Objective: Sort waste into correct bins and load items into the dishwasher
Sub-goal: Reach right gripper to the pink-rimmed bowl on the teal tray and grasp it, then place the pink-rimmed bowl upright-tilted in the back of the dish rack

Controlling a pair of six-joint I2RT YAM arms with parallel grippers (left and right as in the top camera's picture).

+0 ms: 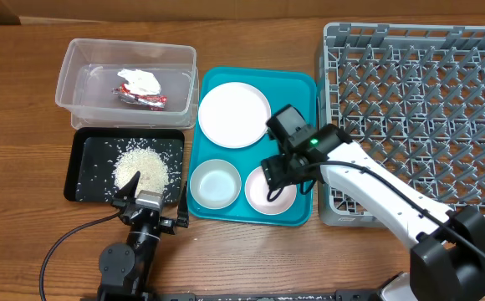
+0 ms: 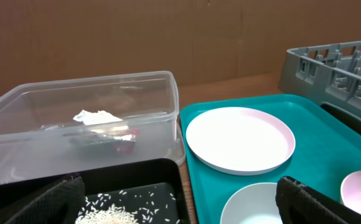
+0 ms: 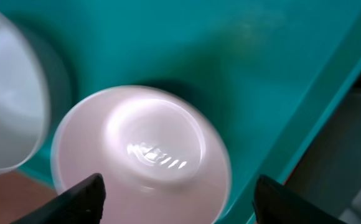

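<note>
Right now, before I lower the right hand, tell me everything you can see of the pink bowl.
The pink bowl is round, pale pink and glossy, like smooth plastic. It stands upright and empty, with light glaring off its floor. It rests in the near right corner of the teal tray, close beside the white-grey bowl; whether their rims touch is unclear. The right hand hangs open over it, and I cannot tell if it makes contact.
</note>
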